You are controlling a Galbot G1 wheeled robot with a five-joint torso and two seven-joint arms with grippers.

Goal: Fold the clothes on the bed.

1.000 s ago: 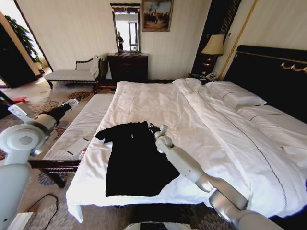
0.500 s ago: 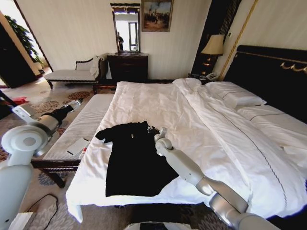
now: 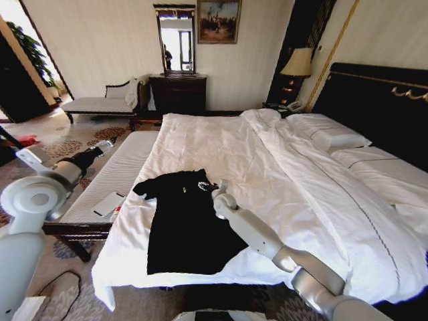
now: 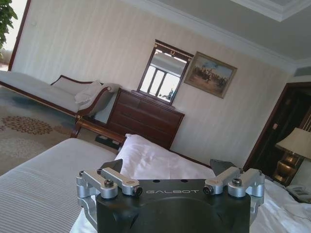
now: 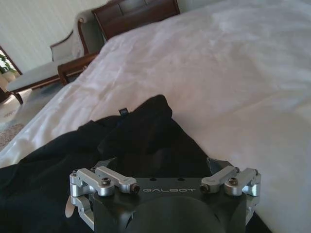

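The clothes, one black T-shirt (image 3: 184, 227), lie spread flat on the near left part of the bed (image 3: 267, 154), collar toward the far side. My right gripper (image 3: 208, 186) hovers at the shirt's collar end by its right shoulder. In the right wrist view the right gripper (image 5: 163, 162) stands open just above the black fabric (image 5: 146, 131), with nothing between its fingers. My left gripper (image 3: 107, 142) is held up to the left over the bench, away from the bed. The left gripper (image 4: 167, 167) is open and empty, pointing toward the far wall.
A striped bench (image 3: 114, 177) with a white pad (image 3: 107, 204) runs along the bed's left side. Behind stand a chaise (image 3: 103, 100), a dark dresser (image 3: 177, 93) and a lamp (image 3: 297, 63). Pillows (image 3: 334, 137) and the headboard (image 3: 381, 107) are at right. A cable (image 3: 60, 287) lies on the floor.
My right gripper has slid left along the bed, from just off the shirt's right shoulder onto its collar end. The left arm has barely moved.
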